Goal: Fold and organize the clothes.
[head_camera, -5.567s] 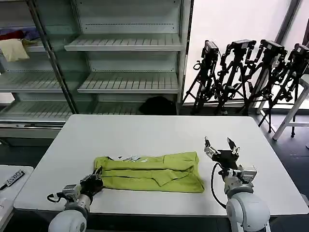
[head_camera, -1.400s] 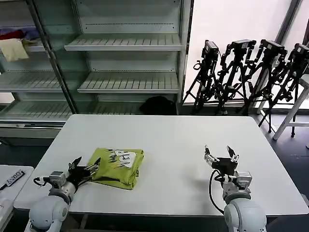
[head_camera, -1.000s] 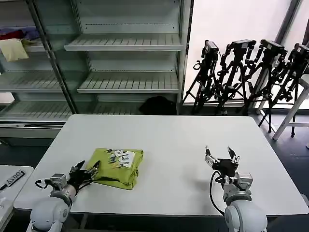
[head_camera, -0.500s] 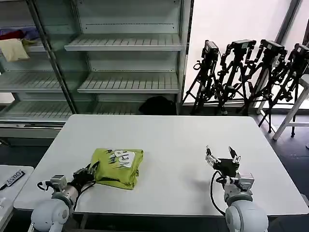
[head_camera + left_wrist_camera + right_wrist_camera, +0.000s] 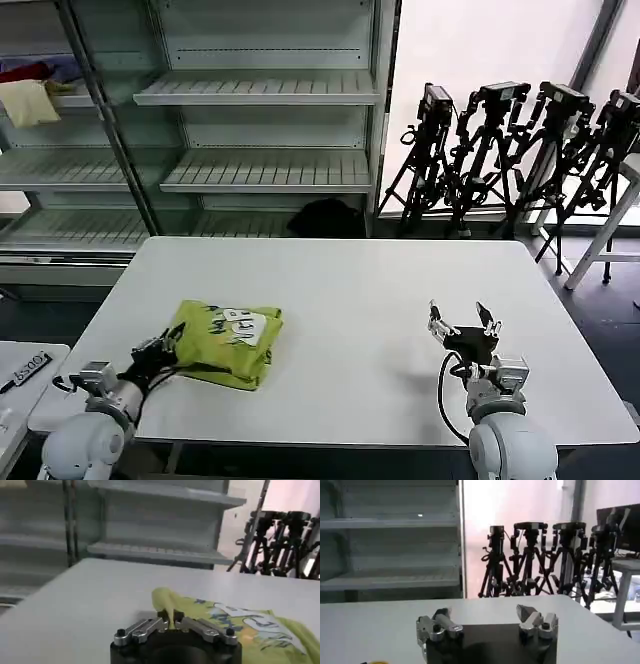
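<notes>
Jaws of the left gripper (image 5: 171, 620) closed together on a thin raised edge of the lime T-shirt (image 5: 235, 625), a small peak of cloth pinched between the two tips. Jaws of the right gripper (image 5: 487, 621) spread wide apart, nothing between them. In the head view, left gripper (image 5: 156, 350) low at the near left of the white surface (image 5: 360, 290), touching the left edge of the T-shirt (image 5: 222, 338); arm short and low, reaching forward from the robot's left shoulder, wrist almost level with the surface. T-shirt folded into a compact, roughly square packet, lying on the left half of the surface, near the front edge, with a white printed patch on top. Probably light and very soft: likely to sag, slide on the smooth top and open its layers if pulled by one edge only. Better hold, by judgement: at a folded edge, through all layers together. Right gripper (image 5: 463, 328) waiting at the near right, well apart from the T-shirt, pointing forward.
</notes>
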`<state>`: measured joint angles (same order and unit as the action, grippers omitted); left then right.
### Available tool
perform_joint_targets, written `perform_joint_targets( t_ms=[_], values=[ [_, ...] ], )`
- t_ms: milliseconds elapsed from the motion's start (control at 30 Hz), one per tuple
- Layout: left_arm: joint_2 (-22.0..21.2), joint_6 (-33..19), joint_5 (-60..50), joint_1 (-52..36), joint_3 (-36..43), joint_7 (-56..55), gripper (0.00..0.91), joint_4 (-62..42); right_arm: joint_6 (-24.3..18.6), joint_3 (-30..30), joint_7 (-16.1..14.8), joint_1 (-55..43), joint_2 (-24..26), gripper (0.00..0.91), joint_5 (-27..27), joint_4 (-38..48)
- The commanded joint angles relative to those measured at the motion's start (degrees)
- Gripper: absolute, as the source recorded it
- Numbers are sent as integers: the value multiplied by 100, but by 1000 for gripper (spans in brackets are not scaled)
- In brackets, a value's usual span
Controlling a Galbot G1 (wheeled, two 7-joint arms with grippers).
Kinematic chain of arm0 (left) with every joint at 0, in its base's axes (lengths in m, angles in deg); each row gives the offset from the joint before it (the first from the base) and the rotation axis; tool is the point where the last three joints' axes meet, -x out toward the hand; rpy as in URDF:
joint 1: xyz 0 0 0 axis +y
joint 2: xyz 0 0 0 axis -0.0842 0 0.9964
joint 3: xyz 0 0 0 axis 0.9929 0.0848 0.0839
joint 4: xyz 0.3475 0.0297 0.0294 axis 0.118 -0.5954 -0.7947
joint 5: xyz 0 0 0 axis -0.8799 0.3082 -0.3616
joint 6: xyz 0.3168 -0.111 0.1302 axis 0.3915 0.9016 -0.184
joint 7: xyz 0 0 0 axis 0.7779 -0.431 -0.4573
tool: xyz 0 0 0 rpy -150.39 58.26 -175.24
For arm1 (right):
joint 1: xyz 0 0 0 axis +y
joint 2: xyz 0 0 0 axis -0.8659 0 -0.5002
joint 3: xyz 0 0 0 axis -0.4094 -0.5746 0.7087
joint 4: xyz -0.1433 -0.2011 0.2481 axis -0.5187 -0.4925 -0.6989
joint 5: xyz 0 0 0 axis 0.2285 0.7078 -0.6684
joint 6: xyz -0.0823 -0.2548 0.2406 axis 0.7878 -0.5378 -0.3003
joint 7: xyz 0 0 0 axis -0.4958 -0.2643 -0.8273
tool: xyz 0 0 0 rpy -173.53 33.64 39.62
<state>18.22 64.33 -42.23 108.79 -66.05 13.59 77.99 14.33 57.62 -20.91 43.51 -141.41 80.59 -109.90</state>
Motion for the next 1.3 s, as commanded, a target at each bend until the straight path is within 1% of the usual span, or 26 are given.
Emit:
perform_joint_targets(
  t_ms=[33,100,133,167,200,300,400,467,533,600,633,700,767,800,833,867,900,967,1100,1300],
  values=[
    [774,-375,-579,-111,-1193,266,0,-130,-17,20,-2,-16,15,907,-32,58],
    [992,-416,-862,-187,-1400,308,0,-163,-30,22,-3,-15,25,907,-49,100],
    [1241,-414,-1031,-220,-1508,285,0,-132,-41,23,-4,-17,25,907,-51,117],
    [1301,-416,-1110,-236,-1550,284,0,-99,-50,22,-5,-19,24,907,-52,122],
    [1513,-424,-1255,-291,-1627,303,0,-31,-58,16,-3,-20,20,907,-55,141],
    [1873,-503,-1739,-374,-1705,421,0,195,-74,0,-2,-21,6,907,-55,162],
    [2045,-638,-2252,-340,-1446,643,0,504,-88,-9,-3,-10,-14,907,-53,167],
    [2035,-737,-2656,-267,-1200,816,0,665,-108,-3,-6,32,-19,907,-49,158],
    [1936,-888,-3128,-107,-702,895,0,860,-132,38,-14,85,-15,907,-57,154],
    [1624,-1006,-3469,62,-89,900,0,970,-159,119,-27,148,-1,907,-81,156],
    [1556,-1041,-3680,93,205,878,0,1007,-177,146,-28,187,14,907,-109,164],
    [1196,-1065,-3922,224,906,808,0,1109,-204,236,-30,241,45,907,-149,180],
    [964,-1091,-4237,350,1373,690,0,1102,-212,298,-27,274,55,907,-202,186],
    [686,-1147,-4551,392,1608,698,0,1056,-214,314,-28,286,56,907,-216,188],
    [561,-1176,-4693,404,1814,681,0,1000,-215,343,-25,308,56,907,-218,188],
    [322,-1192,-4789,402,2092,605,0,916,-213,351,-25,322,60,907,-221,183],
    [176,-1196,-4794,384,2226,605,0,858,-212,355,-26,328,64,907,-217,177],
    [-6,-1170,-4752,319,2524,512,0,788,-200,349,-32,331,67,907,-212,150],
    [-155,-1046,-4363,104,2872,333,0,818,-62,279,-61,291,58,907,-160,73],
    [-149,-835,-3287,-104,3393,2,0,969,419,-47,-56,162,38,907,-15,-88]
  ],
)
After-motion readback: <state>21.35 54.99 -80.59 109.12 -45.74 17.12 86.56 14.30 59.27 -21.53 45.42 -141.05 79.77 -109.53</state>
